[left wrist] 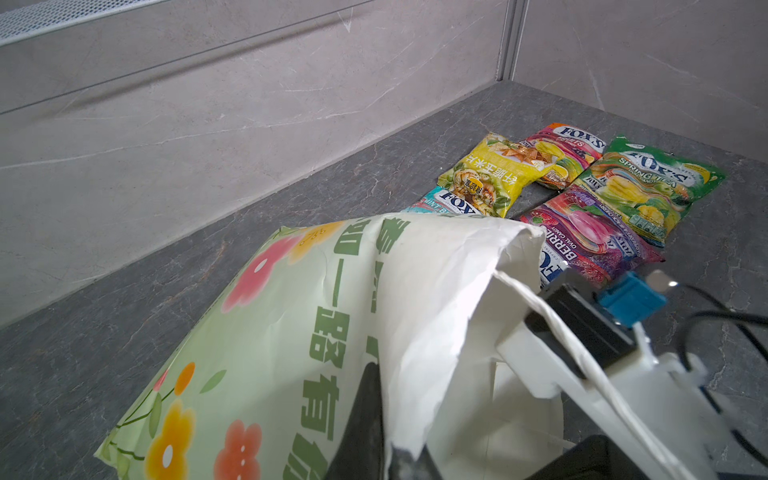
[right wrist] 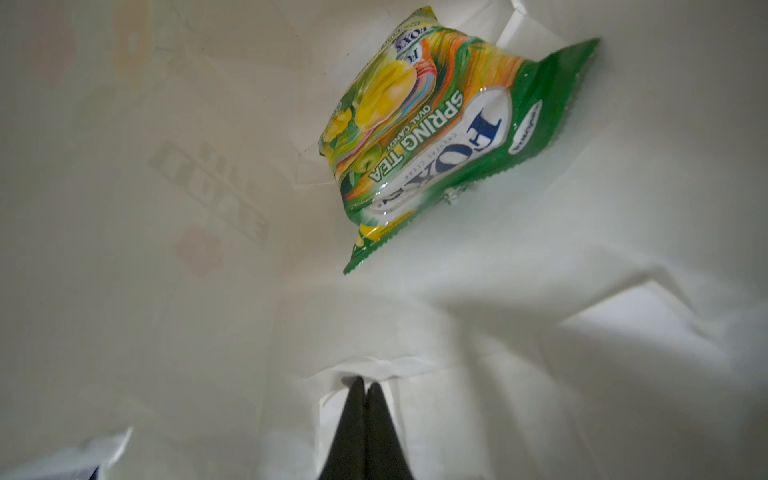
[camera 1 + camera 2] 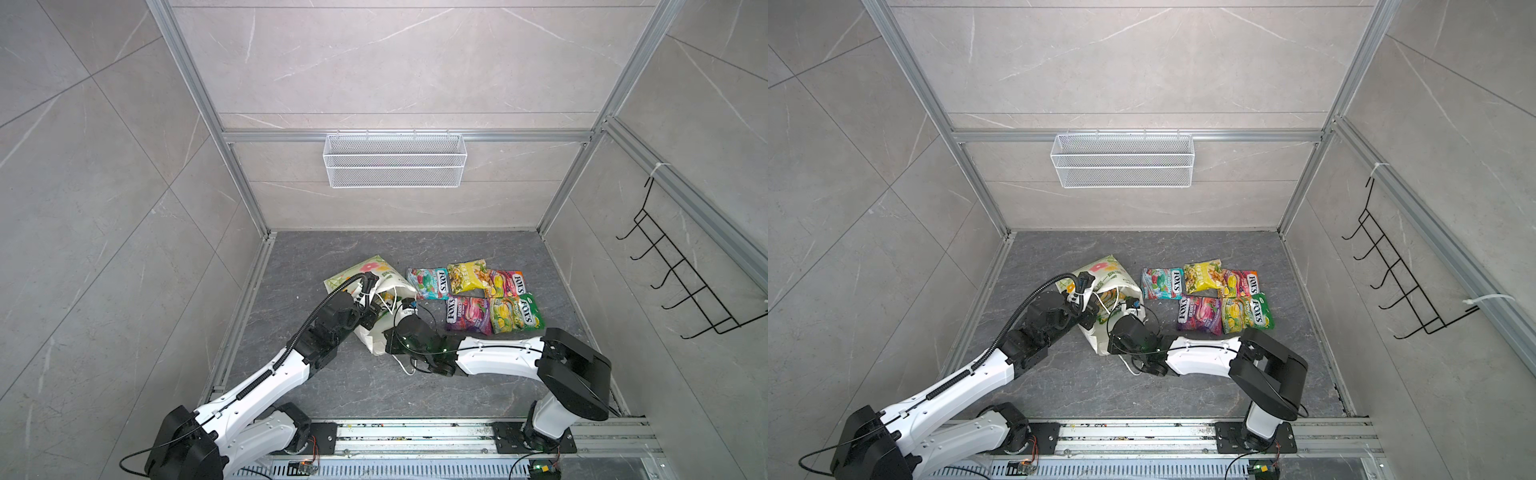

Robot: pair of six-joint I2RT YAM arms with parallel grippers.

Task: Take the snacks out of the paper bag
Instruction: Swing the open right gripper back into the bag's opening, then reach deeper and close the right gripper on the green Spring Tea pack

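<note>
The paper bag point(image 1: 270, 332) is showing a pale green outside scattered with pink, orange and yellow flowers and dark green lettering, and is showing plain white within, where a green-edged packet point(image 2: 436, 137) is displaying yellow fruit, orange streaks and a white label lettered in blue. The right gripper point(image 2: 365, 384) is appearing black against that white. A teal-and-red packet point(image 3: 428, 283), a yellow packet point(image 3: 467, 276), an orange-pink packet point(image 3: 505, 283), a purple packet point(image 3: 469, 315) and a green packet point(image 3: 515, 313) are gleaming in glossy colour. The floor point(image 3: 457, 395) is showing dark grey with pale veins, the mesh basket point(image 3: 395, 166) white, the wire rack point(image 3: 688, 266) black, and the walls point(image 3: 374, 62) light grey with white veins
</note>
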